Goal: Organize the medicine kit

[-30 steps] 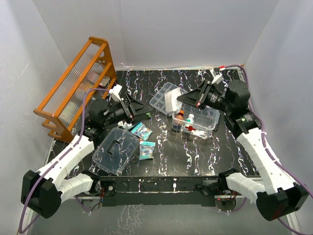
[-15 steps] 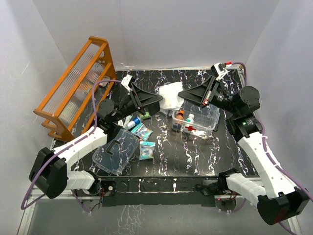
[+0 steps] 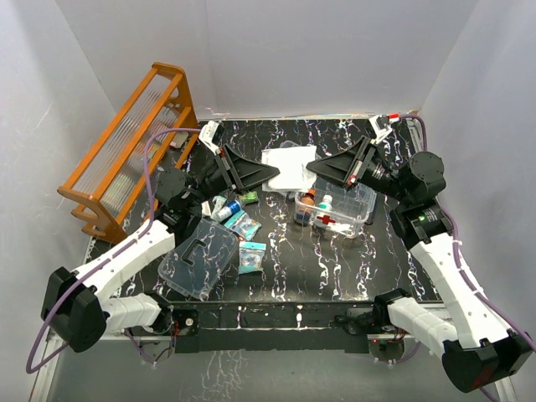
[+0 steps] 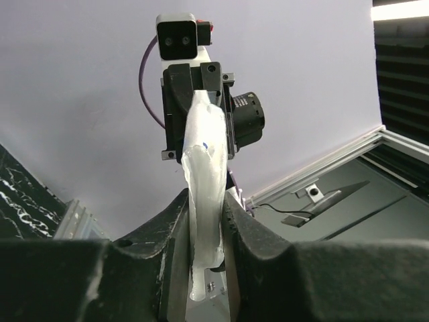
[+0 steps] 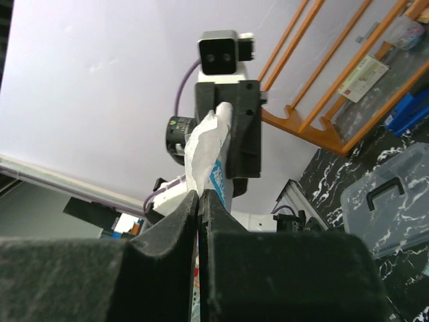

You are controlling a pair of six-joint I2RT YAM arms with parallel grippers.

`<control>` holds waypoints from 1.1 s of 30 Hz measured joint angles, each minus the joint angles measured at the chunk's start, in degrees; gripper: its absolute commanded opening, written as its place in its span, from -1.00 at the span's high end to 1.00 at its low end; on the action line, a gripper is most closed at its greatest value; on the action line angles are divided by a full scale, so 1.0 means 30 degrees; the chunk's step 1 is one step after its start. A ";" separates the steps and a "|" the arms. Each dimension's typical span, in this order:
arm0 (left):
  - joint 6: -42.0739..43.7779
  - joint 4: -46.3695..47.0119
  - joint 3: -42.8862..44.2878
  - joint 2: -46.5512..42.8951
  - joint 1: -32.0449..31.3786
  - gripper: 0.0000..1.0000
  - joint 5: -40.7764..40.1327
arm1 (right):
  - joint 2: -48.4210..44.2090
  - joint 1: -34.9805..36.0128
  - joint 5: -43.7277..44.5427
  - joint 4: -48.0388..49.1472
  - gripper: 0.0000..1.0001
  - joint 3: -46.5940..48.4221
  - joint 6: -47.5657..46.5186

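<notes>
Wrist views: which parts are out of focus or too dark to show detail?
Left wrist view: the left pincer is a dark blur, the white pouch it grips is sharper. Right wrist view: the right pincer is black and soft, the orange rack is crisp.

Orange wooden rack (image 3: 134, 144) on table (image 3: 335, 270), far-left edge.
</notes>
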 measured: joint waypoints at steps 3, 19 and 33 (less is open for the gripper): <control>0.1158 -0.1384 0.0102 -0.0525 0.0000 0.67 -0.0131 | -0.0204 0.0000 0.0736 -0.1741 0.43 0.0015 -0.1144; 0.8932 -1.4141 0.6360 0.1588 0.0000 0.76 -0.1632 | 0.0044 0.0000 1.3930 -1.5657 -0.21 0.2790 -1.0812; 1.1978 -2.0218 1.5562 1.3712 -0.2790 0.74 -0.3075 | -0.0780 0.0000 2.2753 -2.0546 -0.22 0.2783 -1.1438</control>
